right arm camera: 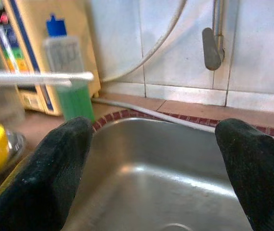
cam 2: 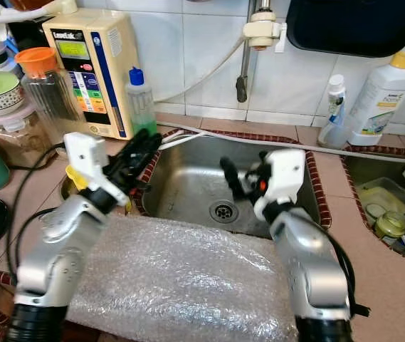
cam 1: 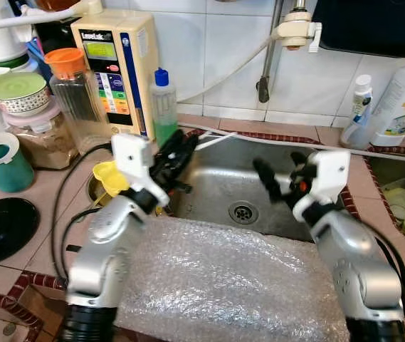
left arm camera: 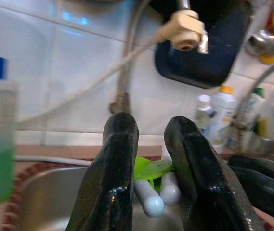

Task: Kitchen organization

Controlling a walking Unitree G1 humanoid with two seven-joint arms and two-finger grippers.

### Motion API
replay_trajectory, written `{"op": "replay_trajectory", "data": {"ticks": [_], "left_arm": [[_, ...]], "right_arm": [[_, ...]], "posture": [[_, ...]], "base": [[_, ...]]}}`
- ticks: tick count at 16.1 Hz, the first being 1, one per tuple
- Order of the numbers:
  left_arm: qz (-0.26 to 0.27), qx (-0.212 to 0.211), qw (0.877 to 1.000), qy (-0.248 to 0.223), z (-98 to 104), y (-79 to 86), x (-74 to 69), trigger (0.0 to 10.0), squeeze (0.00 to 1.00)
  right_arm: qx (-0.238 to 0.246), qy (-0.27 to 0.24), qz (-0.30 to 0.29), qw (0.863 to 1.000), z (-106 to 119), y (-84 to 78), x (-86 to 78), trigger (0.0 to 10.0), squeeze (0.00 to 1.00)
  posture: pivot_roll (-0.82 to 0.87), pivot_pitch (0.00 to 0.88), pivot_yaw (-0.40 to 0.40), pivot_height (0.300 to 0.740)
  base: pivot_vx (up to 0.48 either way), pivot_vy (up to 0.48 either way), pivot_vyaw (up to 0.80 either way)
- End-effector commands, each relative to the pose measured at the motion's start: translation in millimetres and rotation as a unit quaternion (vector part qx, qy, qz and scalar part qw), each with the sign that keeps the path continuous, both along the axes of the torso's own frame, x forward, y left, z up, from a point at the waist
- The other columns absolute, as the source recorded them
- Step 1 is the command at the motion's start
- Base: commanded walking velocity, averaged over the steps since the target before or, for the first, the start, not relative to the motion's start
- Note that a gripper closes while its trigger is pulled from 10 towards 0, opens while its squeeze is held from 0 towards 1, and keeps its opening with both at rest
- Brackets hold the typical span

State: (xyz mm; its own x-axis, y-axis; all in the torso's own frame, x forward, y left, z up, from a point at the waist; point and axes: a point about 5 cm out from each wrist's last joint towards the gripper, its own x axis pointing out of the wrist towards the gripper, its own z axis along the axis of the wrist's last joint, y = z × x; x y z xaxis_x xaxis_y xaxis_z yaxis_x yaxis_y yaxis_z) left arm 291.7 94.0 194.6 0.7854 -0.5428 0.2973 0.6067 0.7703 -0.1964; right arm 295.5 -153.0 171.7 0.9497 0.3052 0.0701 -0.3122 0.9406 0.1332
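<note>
Stainless steel sink (cam 1: 220,187) sits behind a crinkled bubble-wrap sheet (cam 1: 216,285). Left gripper (cam 1: 181,151), at the sink's left rim, pinches two white handles with a green piece (left arm camera: 152,185), seen in its wrist view. Right gripper (cam 1: 277,174) hovers over the basin, fingers spread, holding nothing.

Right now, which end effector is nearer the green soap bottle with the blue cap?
Left. The left end effector is just beside the soap bottle, at the sink's left rim; the right end effector hangs over the basin.
</note>
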Motion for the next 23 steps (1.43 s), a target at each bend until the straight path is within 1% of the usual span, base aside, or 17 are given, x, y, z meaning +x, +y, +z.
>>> {"op": "replay_trajectory", "data": {"ticks": [1, 2, 3, 4, 6, 7, 8, 10, 11, 12, 15, 17, 18, 19, 20, 21, 23], "left_arm": [[-0.029, 0.007, 0.999, 0.017, -4, -10.1, 0.0, 0.0, 0.0], [-0.054, 0.014, 0.998, 0.028, -9, -17.5, -3.5, 0.0, 0.0], [-0.069, 0.022, 0.997, 0.033, -12, -22.3, -5.6, 0.0, 0.0], [-0.084, 0.027, 0.995, 0.04, -13, -27.3, -6.9, 0.0, 0.0], [-0.091, 0.028, 0.995, 0.043, -14, -31.8, -6.5, 0.0, 0.0], [-0.093, 0.028, 0.994, 0.043, -14, -33.4, -6.4, 0.0, 0.0], [-0.096, 0.029, 0.994, 0.043, -14, -34.8, -6.4, 0.0, 0.0], [-0.096, 0.035, 0.994, 0.041, -13, -36.1, -5.4, 0.3, 0.0], [-0.095, 0.039, 0.994, 0.042, -14, -35.7, -4.6, 0.1, 0.0], [-0.095, 0.039, 0.994, 0.043, -14, -35.8, -4.3, 0.1, 0.0], [-0.109, 0.037, 0.992, 0.043, -12, -40.5, -7.0, 0.1, 0.0], [-0.116, 0.039, 0.991, 0.05, -16, -43.4, -8.7, 0.4, 0.0], [-0.121, 0.042, 0.99, 0.052, -17, -45.4, -9.9, 0.7, 0.0], [-0.126, 0.043, 0.99, 0.052, -18, -47.1, -11.0, 0.8, 0.0], [-0.129, 0.044, 0.989, 0.051, -17, -49.4, -11.1, 1.3, 0.0], [-0.13, 0.045, 0.989, 0.049, -17, -49.9, -11.0, 1.8, 0.0], [-0.128, 0.053, 0.989, 0.045, -17, -48.2, -10.2, 2.1, 0.0]], "right_arm": [[-0.043, -0.014, 0.012, 0.999, 0, 3.0, 0.9, 10.0, 0.0], [-0.171, -0.072, 0.059, 0.981, 1, 11.0, -4.4, 10.0, 0.0], [-0.219, -0.098, 0.076, 0.968, 3, 10.1, -6.0, 10.0, 0.0], [-0.252, -0.121, 0.085, 0.956, 7, 6.9, -6.9, 10.0, 0.0], [-0.288, -0.14, 0.084, 0.944, 12, 2.7, -5.8, 10.0, 0.0], [-0.299, -0.145, 0.087, 0.939, 12, 2.7, -5.9, 10.0, 0.0], [-0.319, -0.152, 0.101, 0.93, 10, 4.8, -7.3, 10.0, 0.0], [-0.36, -0.163, 0.139, 0.908, 2, 7.4, -10.8, 10.0, 0.0], [-0.391, -0.173, 0.156, 0.89, -2, 6.9, -11.3, 10.0, 0.0], [-0.411, -0.178, 0.163, 0.879, -4, 5.9, -10.4, 10.0, 0.0], [-0.449, -0.195, 0.145, 0.86, -4, 0.9, 1.7, 10.0, 0.0], [-0.46, -0.208, 0.129, 0.854, -2, -0.6, 10.4, 10.0, 0.0], [-0.461, -0.214, 0.12, 0.853, -2, -0.5, 14.9, 10.0, 0.0], [-0.46, -0.213, 0.118, 0.854, -3, 0.1, 17.9, 10.0, 0.0], [-0.455, -0.208, 0.126, 0.857, -8, 2.1, 20.4, 0.0, 0.0], [-0.455, -0.206, 0.129, 0.857, -11, 3.5, 20.7, 0.0, 0.0], [-0.46, -0.2, 0.139, 0.854, -17, 4.8, 20.5, 0.0, 0.0]], "posture": [[-0.03, 0.0, 0.031, 0.74], [-0.03, 0.0, 0.032, 0.74], [-0.03, 0.0, 0.031, 0.74], [-0.03, 0.0, 0.027, 0.74], [-0.04, 0.0, 0.023, 0.74], [-0.04, 0.0, 0.021, 0.74], [-0.04, 0.0, 0.019, 0.74], [-0.04, 0.0, 0.016, 0.74], [-0.04, 0.0, 0.015, 0.74], [-0.04, 0.0, 0.015, 0.74], [-0.05, 0.0, 0.014, 0.74], [-0.05, 0.0, 0.014, 0.74], [-0.05, 0.0, 0.015, 0.74], [-0.05, 0.0, 0.015, 0.74], [-0.05, 0.0, 0.015, 0.74], [-0.05, 0.0, 0.015, 0.74], [-0.05, 0.0, 0.016, 0.74]], "base": [[0.0, 0.0, 0.0], [0.0, 0.0, 0.0], [0.0, 0.0, 0.0], [0.0, 0.0, 0.0], [0.0, 0.0, 0.0], [0.0, 0.0, 0.0], [0.0, 0.0, 0.0], [0.0, 0.0, 0.0], [0.0, 0.0, 0.0], [0.0, 0.0, 0.0], [0.0, 0.0, 0.0], [0.0, 0.0, 0.0], [0.0, 0.0, 0.0], [0.0, 0.0, 0.0], [0.0, 0.0, 0.0], [0.0, 0.0, 0.0], [0.0, 0.0, 0.0]]}}
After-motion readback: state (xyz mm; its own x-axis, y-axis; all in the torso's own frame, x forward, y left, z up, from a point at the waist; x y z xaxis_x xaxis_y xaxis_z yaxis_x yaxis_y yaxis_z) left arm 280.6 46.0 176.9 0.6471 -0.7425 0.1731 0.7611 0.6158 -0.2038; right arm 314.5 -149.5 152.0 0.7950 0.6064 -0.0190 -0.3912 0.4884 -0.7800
